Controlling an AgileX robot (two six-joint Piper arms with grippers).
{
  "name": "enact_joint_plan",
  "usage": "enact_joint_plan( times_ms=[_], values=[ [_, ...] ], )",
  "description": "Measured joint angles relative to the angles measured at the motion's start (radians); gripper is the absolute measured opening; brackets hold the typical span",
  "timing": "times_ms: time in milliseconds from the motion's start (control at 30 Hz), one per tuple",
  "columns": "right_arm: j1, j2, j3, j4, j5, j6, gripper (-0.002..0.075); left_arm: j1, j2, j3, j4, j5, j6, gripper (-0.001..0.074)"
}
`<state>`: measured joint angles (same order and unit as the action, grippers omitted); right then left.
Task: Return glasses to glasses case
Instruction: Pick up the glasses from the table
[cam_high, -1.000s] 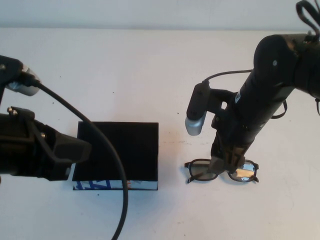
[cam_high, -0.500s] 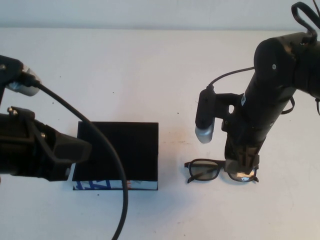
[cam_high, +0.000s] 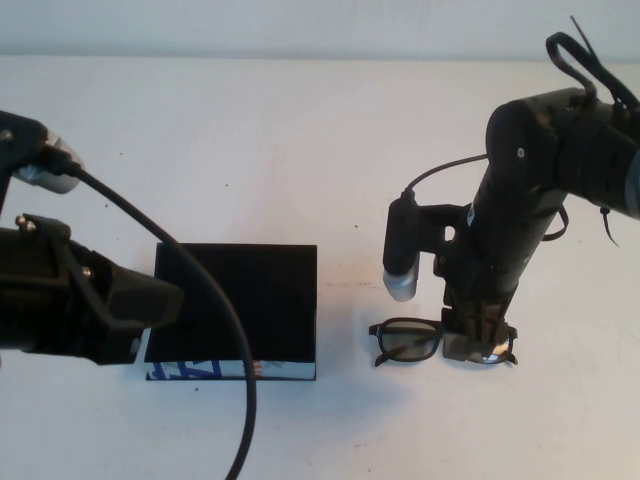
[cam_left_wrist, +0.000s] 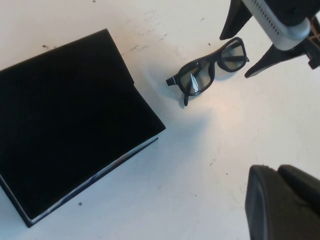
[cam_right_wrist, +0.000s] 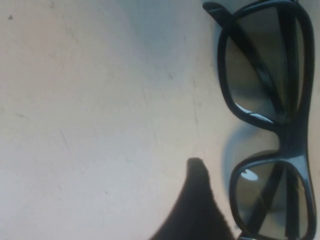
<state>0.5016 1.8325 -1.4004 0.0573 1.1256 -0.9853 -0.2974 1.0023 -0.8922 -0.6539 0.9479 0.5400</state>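
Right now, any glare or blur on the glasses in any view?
High view: right gripper covers one lens of the glasses, a bright glint beside its fingers. Left wrist view: bright streak on the lens nearer the case. Right wrist view: small highlights, a finger blurred.

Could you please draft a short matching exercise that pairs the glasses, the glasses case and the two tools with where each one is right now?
Things:
1. glasses
2. glasses case
3. left tool
4. right tool

Places:
A. at the table's left edge, beside the box
B. lowered straddling one lens, fingers open
C. flat on the table, right of the black box
D. lid shut, left of the spectacles

Pairs: 1-C, 2-D, 3-A, 4-B
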Motion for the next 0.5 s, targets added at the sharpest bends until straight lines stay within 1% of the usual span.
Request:
enact_joint_plan(
  times_ms=[133, 500],
  values=[
    [0.000, 0.019, 0.000, 0.000, -0.007, -0.002, 0.0490, 0.000, 0.000, 0.000, 0.000, 0.002, 0.005, -0.0002],
    [0.000, 0.053, 0.000, 0.003, -0.020, -0.023, 0.0493, 0.000, 0.000, 0.000, 0.000, 0.002, 0.012, -0.0002]
  ],
)
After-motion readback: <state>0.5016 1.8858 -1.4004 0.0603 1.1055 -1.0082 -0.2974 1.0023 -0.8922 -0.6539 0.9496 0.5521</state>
